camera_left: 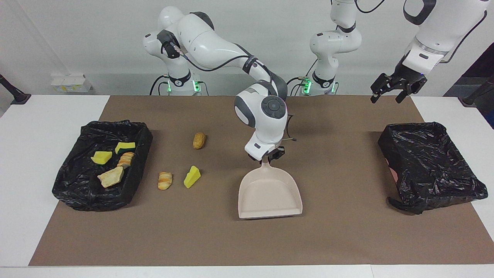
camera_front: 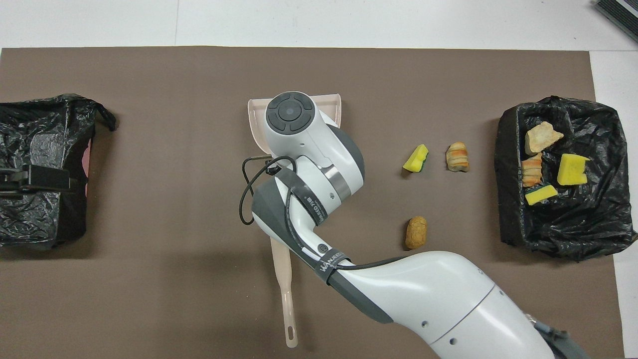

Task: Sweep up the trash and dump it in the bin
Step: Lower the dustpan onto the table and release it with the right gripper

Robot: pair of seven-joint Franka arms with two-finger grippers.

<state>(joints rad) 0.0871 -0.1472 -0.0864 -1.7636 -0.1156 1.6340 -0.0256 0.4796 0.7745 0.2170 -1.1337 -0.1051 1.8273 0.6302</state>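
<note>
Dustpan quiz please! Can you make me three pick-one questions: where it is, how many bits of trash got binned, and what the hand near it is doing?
1. Where is the dustpan?
A. in a bin
B. over the brown mat, mid-table
C. on the white tabletop

2. How many scraps lie in the bin at the right arm's end?
A. two
B. four
C. seven

3. What is the right gripper doing?
A. shut on the dustpan's handle
B. open above a bin
C. pinching a yellow sponge

Answers:
1 B, it is held just above the mat between the bins.
2 B, four pieces show inside; three more lie on the mat.
3 A, its fingers clamp the handle.
</note>
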